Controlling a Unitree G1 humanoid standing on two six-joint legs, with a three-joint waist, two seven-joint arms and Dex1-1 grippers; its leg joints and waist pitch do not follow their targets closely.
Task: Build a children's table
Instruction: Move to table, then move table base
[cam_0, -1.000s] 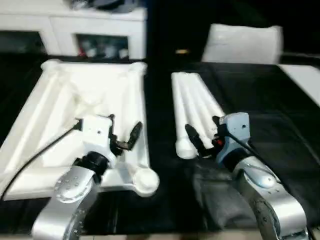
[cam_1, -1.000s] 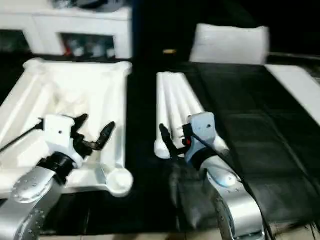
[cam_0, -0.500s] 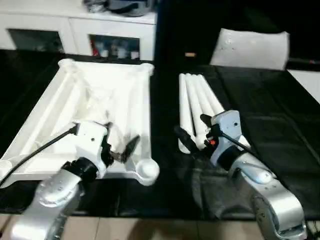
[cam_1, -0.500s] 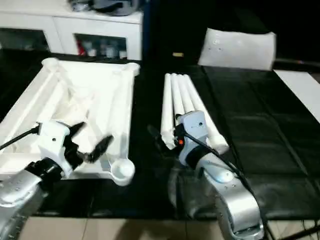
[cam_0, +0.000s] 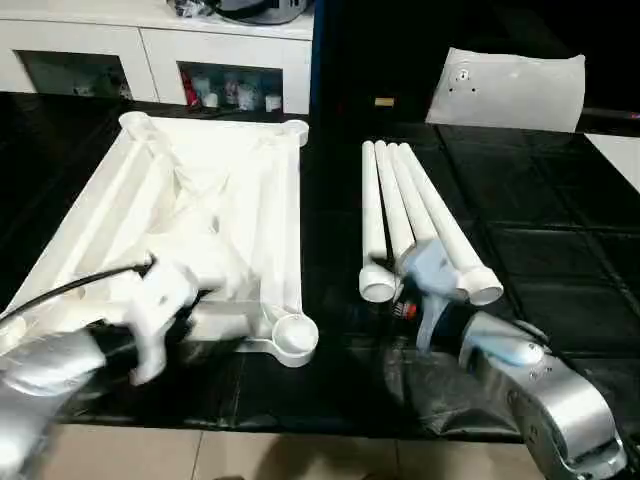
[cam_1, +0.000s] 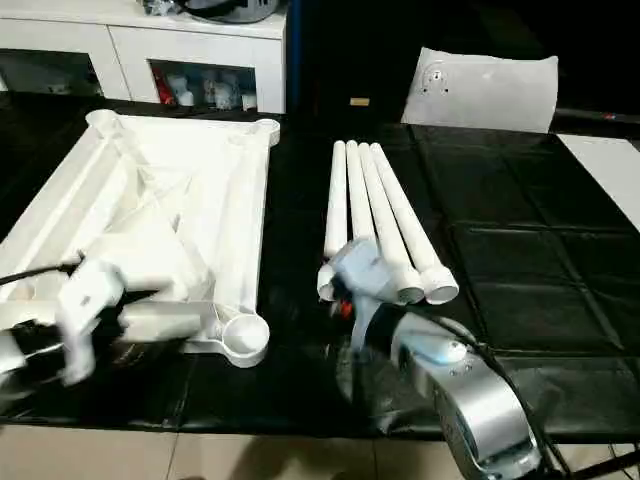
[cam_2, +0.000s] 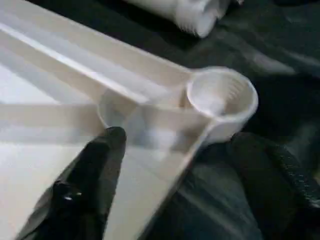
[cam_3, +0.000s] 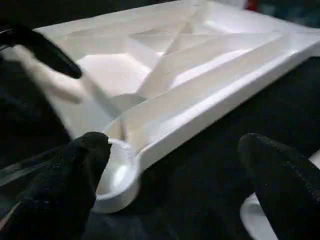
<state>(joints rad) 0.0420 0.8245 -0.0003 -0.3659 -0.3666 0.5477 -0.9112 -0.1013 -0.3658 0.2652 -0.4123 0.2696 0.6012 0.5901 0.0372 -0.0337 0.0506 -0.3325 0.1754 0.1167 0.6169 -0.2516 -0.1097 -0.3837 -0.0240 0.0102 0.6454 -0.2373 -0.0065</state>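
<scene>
left tool (cam_0: 150, 300) seemingly blurred, tabletop (cam_0: 200, 200) partly hidden

A home-like room: a white cabinet (cam_0: 160, 45) with shelved small items stands behind black floor mats (cam_0: 540, 200).

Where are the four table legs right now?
The four legs lie side by side on the dark mat, right of the upturned tabletop, with their near ends just in front of the right gripper.
</scene>
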